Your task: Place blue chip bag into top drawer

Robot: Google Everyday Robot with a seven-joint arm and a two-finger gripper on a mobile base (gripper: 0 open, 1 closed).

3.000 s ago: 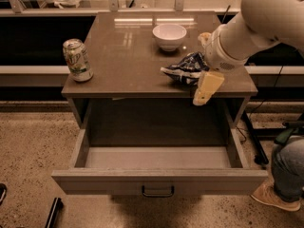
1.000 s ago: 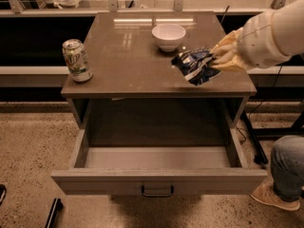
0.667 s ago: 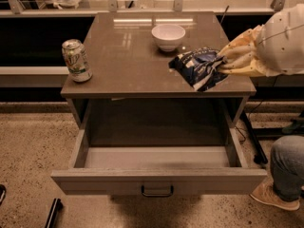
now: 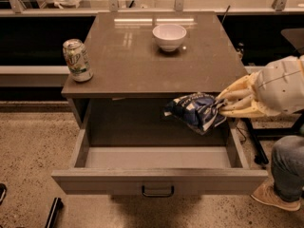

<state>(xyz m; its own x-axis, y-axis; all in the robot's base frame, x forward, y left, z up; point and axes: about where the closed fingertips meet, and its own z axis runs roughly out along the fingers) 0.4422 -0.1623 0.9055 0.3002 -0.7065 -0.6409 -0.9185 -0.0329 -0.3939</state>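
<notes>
The blue chip bag (image 4: 194,111) hangs in the air, just under the front edge of the brown table (image 4: 142,61) and over the right part of the top drawer (image 4: 156,180). It does not lie in the drawer. The gripper (image 4: 222,104) comes in from the right side, and its cream fingers (image 4: 237,95) are closed on the right end of the bag, which is crumpled and tilted down to the left.

The drawer is pulled out fully. Inside it only the flat grey floor shows, and the dark handle (image 4: 157,192) sits in the middle of the front panel.

On the table a white bowl (image 4: 169,36) stands near the back, and its white inside and outer side show. A green-and-silver soda can (image 4: 77,60) stands upright at the front left corner, well apart from the bowl.
</notes>
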